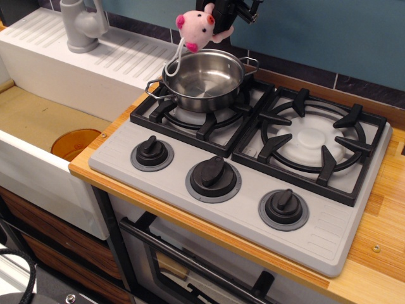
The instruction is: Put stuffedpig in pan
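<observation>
A teal wall [329,31] with dark tiles [316,73] stood behind the wooden desk [380,253], beside a white sink [38,120] and grey faucet [81,25].
</observation>
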Available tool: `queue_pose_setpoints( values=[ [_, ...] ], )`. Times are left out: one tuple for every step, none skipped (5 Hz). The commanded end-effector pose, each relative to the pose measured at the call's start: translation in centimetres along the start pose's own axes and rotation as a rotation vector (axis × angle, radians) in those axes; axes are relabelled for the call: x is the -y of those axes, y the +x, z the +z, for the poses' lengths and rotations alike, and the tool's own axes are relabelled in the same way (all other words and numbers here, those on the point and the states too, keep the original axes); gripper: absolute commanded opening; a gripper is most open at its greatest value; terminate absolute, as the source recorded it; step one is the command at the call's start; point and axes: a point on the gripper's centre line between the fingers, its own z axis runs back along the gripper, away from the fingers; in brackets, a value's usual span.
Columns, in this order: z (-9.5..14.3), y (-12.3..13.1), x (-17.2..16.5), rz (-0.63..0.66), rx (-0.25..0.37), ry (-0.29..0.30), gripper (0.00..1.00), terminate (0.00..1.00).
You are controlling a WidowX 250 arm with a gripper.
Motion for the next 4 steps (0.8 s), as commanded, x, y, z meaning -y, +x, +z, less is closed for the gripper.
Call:
queue_pose_setpoints(
  values=[
    [1.5,0.2,-0.3,0.014,0.074,0.029,1.00,0.00],
    [1.9,0.3,0.1,0.024,0.080,0.031,1.00,0.00],
    [2.7,0.2,0.7,0.035,0.099,0.010,1.00,0.00],
    [3.4,0.0,1.2,0.039,0.136,-0.040,1.00,0.00]
  ],
)
